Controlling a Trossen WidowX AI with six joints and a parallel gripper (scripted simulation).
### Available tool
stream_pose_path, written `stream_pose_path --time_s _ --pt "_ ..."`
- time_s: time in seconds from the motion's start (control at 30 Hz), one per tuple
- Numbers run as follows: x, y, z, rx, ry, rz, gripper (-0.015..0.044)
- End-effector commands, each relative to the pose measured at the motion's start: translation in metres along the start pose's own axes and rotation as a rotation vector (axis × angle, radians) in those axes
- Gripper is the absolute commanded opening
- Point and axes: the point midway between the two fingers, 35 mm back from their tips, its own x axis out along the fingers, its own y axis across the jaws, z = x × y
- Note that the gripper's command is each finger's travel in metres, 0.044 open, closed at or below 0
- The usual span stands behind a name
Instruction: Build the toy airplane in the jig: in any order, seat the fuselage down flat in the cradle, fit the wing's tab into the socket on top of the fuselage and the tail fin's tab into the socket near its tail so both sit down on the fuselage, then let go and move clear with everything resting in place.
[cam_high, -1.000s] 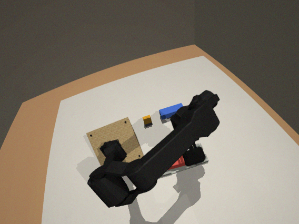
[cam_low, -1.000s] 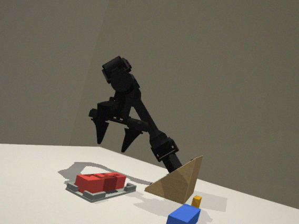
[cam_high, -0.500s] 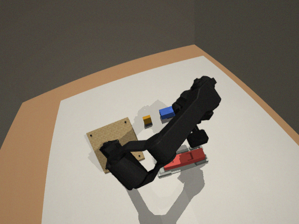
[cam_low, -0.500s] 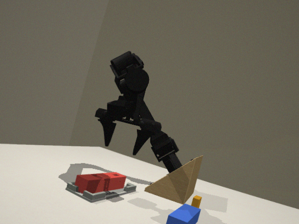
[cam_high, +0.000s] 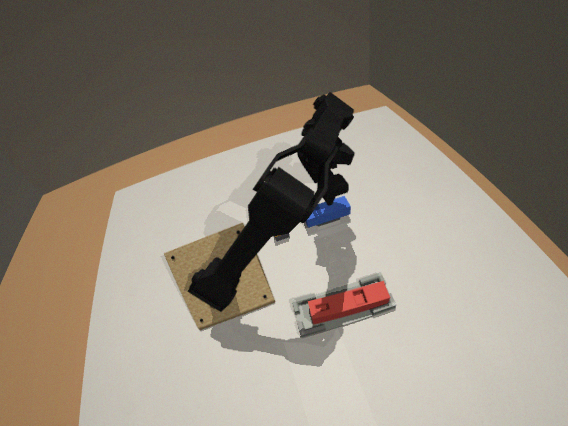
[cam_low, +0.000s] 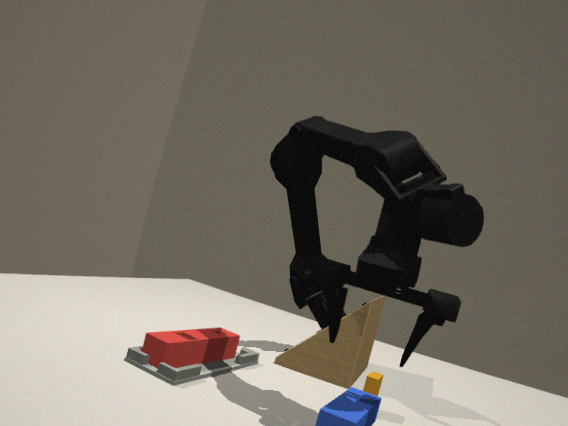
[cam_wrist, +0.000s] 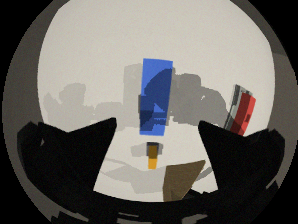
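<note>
The red fuselage (cam_high: 350, 305) (cam_low: 175, 351) (cam_wrist: 245, 111) lies in the grey cradle (cam_high: 304, 326) (cam_low: 181, 371) (cam_wrist: 235, 101), sockets up and empty. It looks level between the corner blocks; whether it touches the cradle floor cannot be told. The blue wing (cam_high: 332, 212) (cam_low: 345, 413) (cam_wrist: 157, 90) lies apart on the white surface. The small orange tail fin (cam_low: 373, 384) (cam_wrist: 153, 162) stands near one end of the wing, mostly hidden by the arm in the top view. My gripper (cam_high: 324, 191) (cam_low: 367, 354) (cam_wrist: 158, 123) is open and empty, raised above the wing and tail fin.
The arm's base stands on a wooden board (cam_high: 187, 272) (cam_low: 332, 357) (cam_wrist: 177, 179), beside the cradle and close to the tail fin. The white mat (cam_high: 440, 240) lies on an orange-brown table (cam_high: 60, 240).
</note>
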Motion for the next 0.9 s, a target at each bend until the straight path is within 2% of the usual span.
stream_pose_path --time_s 0.0,0.17,0.3,0.87 --pt "-0.001 0.003 0.005 0.035 -0.004 0.016 0.0440" --pt "0.001 0.003 0.005 0.035 -0.004 0.016 0.0440" --pt "0.032 0.003 0.006 0.035 -0.005 0.014 0.0440" --pt "0.058 0.003 0.006 0.035 -0.005 0.013 0.0440"
